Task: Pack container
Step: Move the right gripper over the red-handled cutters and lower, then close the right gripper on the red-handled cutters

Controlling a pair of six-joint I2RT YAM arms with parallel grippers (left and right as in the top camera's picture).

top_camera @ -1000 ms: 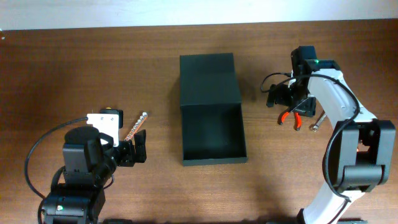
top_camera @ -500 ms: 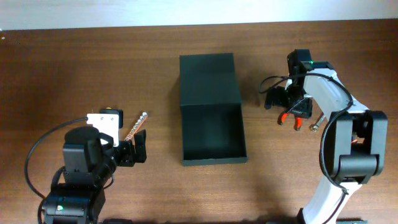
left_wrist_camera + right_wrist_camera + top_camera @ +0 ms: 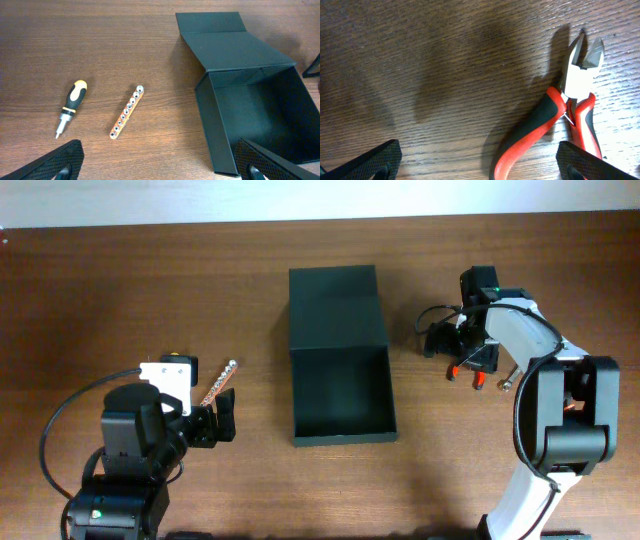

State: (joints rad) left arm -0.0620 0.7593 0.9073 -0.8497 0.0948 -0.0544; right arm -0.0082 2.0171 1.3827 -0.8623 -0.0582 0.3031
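One open container (image 3: 340, 395) — pliers (image 3: 576, 85) nearby

Soft, even light from above fills the overhead view, and the brown table (image 3: 150, 290) reads warm and free of glare. The container (image 3: 335, 305) is matte and returns no highlights. Its open tray is darker than its lid, and a faint shadow lies on the wood along its near wall. Beyond its far end, a pale strip (image 3: 300, 200) is nearly washed out. From the left wrist, the container (image 3: 235, 47) and the wood grain look sharp. Right of the container, the close right wrist view shows broad, soft-edged shadows on the wood beside the red-handled cutters (image 3: 576, 82). The fingers (image 3: 365, 160) of the right gripper (image 3: 480, 165) are dark and blurred.
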